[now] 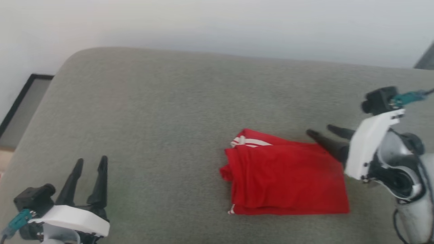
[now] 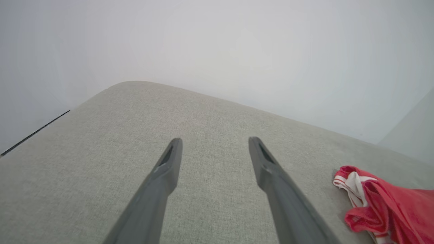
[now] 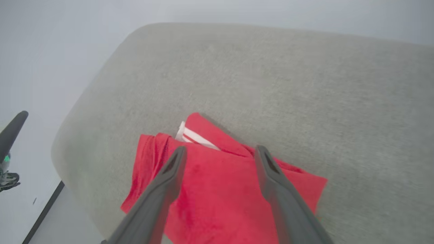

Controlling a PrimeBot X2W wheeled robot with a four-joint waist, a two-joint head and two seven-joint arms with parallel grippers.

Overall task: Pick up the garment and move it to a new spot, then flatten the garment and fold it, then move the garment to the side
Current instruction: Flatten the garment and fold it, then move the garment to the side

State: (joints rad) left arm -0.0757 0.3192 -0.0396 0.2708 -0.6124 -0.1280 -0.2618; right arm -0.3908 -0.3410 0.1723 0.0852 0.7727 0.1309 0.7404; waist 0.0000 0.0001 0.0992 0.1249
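Note:
The garment (image 1: 284,176) lies folded into a red rectangle on the grey cushioned surface (image 1: 169,112), right of centre, with a bit of white striped trim showing at its far left corner. My right gripper (image 1: 322,131) is open just above the garment's far right corner, its fingers pointing left and holding nothing. In the right wrist view the garment (image 3: 220,189) lies under the spread fingers of the right gripper (image 3: 220,150). My left gripper (image 1: 91,162) stands open at the lower left, well clear of the cloth. In the left wrist view the left gripper (image 2: 213,141) hangs open over bare fabric, with the garment (image 2: 390,206) at the right edge.
The grey surface has rounded far corners and ends at a pale wall (image 1: 217,23). A dark-framed panel (image 1: 23,101) lies on the floor beyond the left edge. Bare cushion stretches left of and behind the garment.

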